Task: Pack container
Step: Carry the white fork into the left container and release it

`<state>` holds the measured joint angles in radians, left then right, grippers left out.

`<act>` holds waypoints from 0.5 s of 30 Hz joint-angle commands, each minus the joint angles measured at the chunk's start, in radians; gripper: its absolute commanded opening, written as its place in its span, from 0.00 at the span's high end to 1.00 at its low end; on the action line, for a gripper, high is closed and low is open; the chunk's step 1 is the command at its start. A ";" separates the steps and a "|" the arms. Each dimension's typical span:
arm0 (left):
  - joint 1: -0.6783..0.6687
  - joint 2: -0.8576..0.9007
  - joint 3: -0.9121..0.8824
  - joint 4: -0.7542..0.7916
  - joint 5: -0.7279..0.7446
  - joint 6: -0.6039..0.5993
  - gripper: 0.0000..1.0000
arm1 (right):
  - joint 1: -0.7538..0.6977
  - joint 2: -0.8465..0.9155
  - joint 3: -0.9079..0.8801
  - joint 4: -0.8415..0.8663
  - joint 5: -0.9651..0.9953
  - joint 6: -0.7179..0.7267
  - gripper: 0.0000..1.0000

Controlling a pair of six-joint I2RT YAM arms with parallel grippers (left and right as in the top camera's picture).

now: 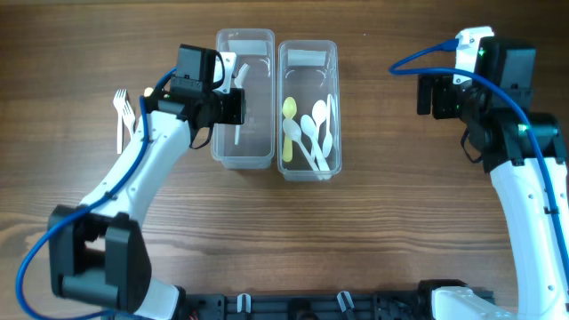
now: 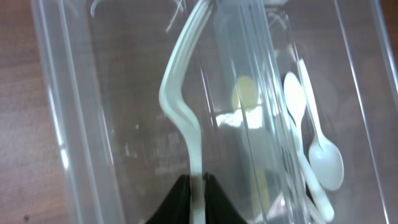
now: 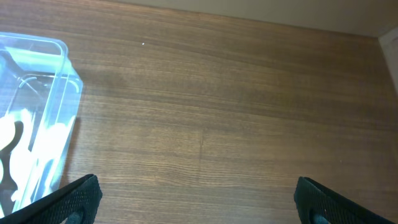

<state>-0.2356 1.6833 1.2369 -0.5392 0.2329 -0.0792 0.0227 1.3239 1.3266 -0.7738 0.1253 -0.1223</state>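
While pinching the mid-handle of a white fork (image 2: 180, 93) in the left gripper (image 2: 199, 190), hangs it down into the left tub (image 2: 56, 124), tines pointing away. Can't tell if touching the floor yet. Guessing featherweight, bendy, slick plastic, so probably swivels when held too far back. Better to grab mid-handle and squeeze gently. Next door, right tub (image 1: 308, 173), packed with spoons (image 1: 316, 133), white plus one yellow. More forks (image 1: 124, 111) waiting on the table, left of that arm. Then the right gripper (image 3: 196, 199), spread wide, holding nothing, well apart from both tubs.
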 commanded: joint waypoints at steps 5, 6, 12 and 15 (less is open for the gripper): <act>0.000 0.036 0.006 0.156 -0.008 0.020 0.19 | -0.002 0.010 0.007 0.002 0.021 -0.009 0.00; 0.004 0.023 0.009 0.153 -0.010 0.019 0.18 | -0.002 0.010 0.007 0.002 0.021 -0.009 0.00; 0.024 -0.193 0.009 0.093 -0.129 -0.033 0.21 | -0.002 0.010 0.007 0.002 0.021 -0.009 0.00; 0.024 -0.361 0.009 -0.012 -0.414 -0.119 0.20 | -0.002 0.010 0.007 0.002 0.021 -0.010 0.00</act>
<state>-0.2169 1.4746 1.2369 -0.4885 0.0883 -0.1123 0.0223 1.3239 1.3266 -0.7742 0.1253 -0.1226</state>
